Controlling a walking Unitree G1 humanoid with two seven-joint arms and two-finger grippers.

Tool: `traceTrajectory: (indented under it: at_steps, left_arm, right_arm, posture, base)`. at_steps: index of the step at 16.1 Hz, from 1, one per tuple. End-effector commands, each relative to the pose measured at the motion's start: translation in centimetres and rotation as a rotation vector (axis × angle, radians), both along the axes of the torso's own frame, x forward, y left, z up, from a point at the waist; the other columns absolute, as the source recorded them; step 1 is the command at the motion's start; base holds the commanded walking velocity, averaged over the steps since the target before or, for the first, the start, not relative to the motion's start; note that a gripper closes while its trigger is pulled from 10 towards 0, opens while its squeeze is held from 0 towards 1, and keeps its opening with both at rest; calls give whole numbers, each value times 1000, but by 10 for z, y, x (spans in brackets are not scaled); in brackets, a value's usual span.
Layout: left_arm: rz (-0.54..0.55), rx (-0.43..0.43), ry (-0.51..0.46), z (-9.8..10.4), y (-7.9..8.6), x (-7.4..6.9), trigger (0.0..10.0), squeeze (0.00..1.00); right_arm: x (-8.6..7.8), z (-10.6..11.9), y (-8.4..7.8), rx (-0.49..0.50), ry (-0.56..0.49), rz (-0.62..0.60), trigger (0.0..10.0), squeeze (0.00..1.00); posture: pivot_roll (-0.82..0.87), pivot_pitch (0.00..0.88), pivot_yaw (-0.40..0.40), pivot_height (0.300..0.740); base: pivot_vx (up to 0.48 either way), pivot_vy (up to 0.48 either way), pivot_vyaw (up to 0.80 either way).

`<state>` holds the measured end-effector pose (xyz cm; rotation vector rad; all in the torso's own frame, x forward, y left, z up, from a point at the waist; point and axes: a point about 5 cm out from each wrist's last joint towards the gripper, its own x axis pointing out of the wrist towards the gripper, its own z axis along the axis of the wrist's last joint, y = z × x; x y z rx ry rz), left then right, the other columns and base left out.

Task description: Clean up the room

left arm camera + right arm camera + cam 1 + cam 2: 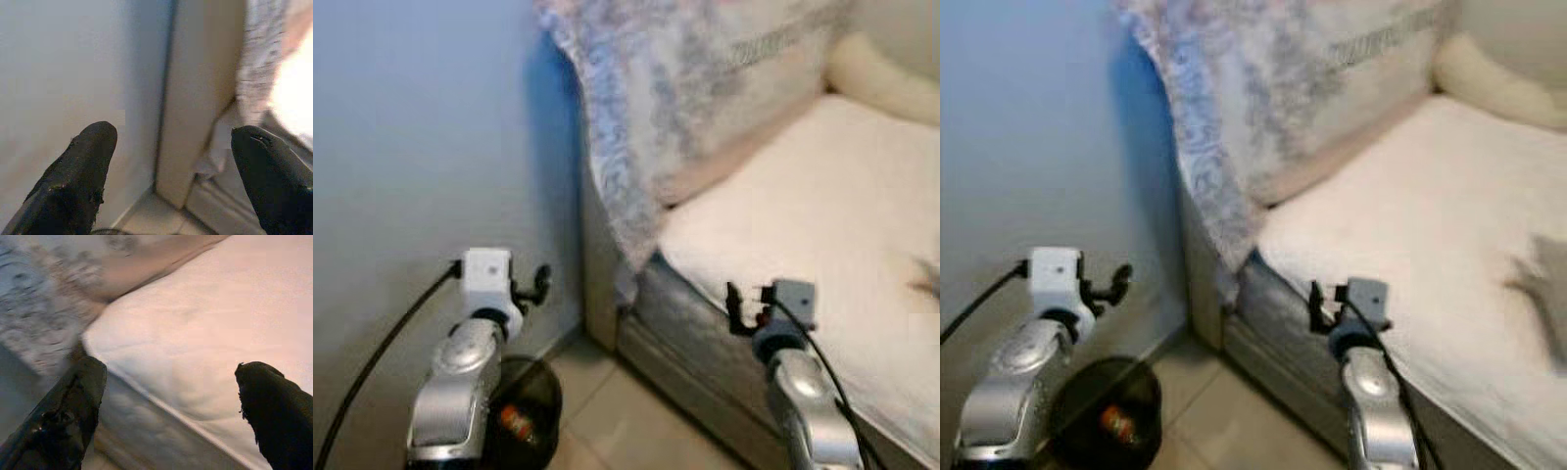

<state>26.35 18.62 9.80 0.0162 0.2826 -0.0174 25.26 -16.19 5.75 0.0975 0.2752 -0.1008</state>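
Observation:
My left gripper (534, 285) is raised in front of the pale wall (421, 147), near the corner where the wall meets the bed's side. Its fingers (93, 161) stand wide apart and hold nothing. My right gripper (744, 309) hovers at the front edge of the bed's mattress (822, 206), which has a white fleecy cover. It is open and empty in the right wrist view (171, 369). A patterned grey-and-pink blanket (636, 108) hangs over the bed's headboard. A blurred grey thing (1540, 284) lies on the mattress at the far right.
A round black bin (524, 416) stands on the tiled floor (626, 421) under my left arm, with a small red-orange item (516, 423) inside. A cream cushion (881, 78) lies at the back of the bed. The bed's grey base (695, 343) runs along its front.

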Motion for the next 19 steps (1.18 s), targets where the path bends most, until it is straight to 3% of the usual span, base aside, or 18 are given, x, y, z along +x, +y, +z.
traceTrajectory:
  at_steps: [1,8,10,11,12,19]
  left_arm:
    - [16,8,-5,2,4,1,10000,0]
    - [45,4,-30,7,7,6,10000,0]
    - [43,0,-28,7,7,6,9176,0]
    - [44,2,-28,7,7,6,9255,0]
    - [38,3,-24,7,6,6,10000,0]
    - [7,15,-3,6,4,8,10000,0]
  right_arm:
    - [3,3,4,5,-9,10,10000,1000]
    - [6,5,3,0,-6,4,10000,1000]
    - [7,5,3,-1,-5,4,10000,1000]
    - [7,5,3,-2,-5,4,10000,1000]
    - [7,5,3,-1,-4,4,10000,1000]
    - [9,6,3,-6,-1,9,10000,976]
  posture:
    - [47,0,-28,740]
    - [42,0,-27,740]
    - [42,0,-27,740]
    - [42,0,-27,740]
    - [43,0,-27,740]
    - [44,0,-29,740]
  base:
    - [0,0,-800]
    - [0,0,-800]
    - [0,0,-800]
    - [0,0,-800]
    - [0,0,-800]
    - [0,0,-796]
